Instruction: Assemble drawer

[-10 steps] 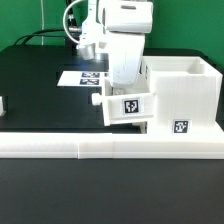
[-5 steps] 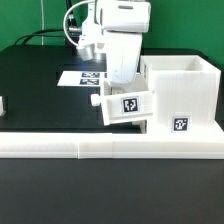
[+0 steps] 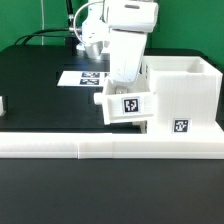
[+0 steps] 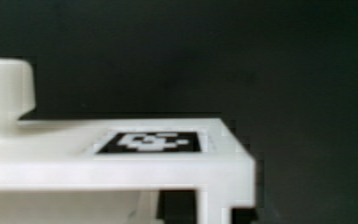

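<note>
The drawer's large white shell (image 3: pixel 182 95) stands at the exterior view's right, open-topped, with a tag on its front. A small white tray (image 3: pixel 127 106) with a tag and a round knob (image 3: pixel 97 99) hangs against the shell's left side, held just above the table. My gripper (image 3: pixel 127 86) comes down on it from above and is shut on the tray's wall. In the wrist view the tray's tagged face (image 4: pixel 155 142) and knob (image 4: pixel 0 90) fill the lower left of the frame. The dark fingertips (image 4: pixel 181 205) straddle a white wall at my gripper (image 4: pixel 211 210).
A long low white rail (image 3: pixel 90 146) runs along the table's front edge. The marker board (image 3: pixel 82 78) lies flat on the black table behind the arm. Another white part (image 3: pixel 2 103) shows at the exterior view's left edge. Cables hang at the back.
The tray tilted slightly half a second ago and still sits slightly tilted. The arm has shifted a little towards the exterior view's right.
</note>
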`<move>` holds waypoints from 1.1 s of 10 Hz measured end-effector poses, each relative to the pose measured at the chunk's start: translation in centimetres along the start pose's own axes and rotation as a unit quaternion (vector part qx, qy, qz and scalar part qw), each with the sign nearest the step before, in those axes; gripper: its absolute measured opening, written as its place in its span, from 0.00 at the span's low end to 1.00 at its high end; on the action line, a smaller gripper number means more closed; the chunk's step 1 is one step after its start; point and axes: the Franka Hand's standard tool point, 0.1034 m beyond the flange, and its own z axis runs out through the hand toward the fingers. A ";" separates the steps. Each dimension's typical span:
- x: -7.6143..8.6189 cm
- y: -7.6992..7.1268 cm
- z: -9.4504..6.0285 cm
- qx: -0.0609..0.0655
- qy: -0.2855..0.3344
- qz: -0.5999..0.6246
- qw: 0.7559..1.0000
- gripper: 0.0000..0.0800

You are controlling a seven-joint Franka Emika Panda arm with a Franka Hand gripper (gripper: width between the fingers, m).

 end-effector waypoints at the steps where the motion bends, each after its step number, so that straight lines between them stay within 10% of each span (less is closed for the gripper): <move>1: 0.0 0.0 0.0 -0.003 -0.011 0.003 1.000 0.06; 6: -0.8 -0.1 -0.1 0.005 -0.009 0.018 1.000 0.07; 8: -1.2 0.1 -1.0 0.011 -0.016 0.017 1.000 0.48; 9: -1.4 0.3 -1.7 0.016 -0.023 0.019 0.999 0.48; 11: -2.1 1.0 -3.9 0.021 -0.035 0.021 0.999 0.78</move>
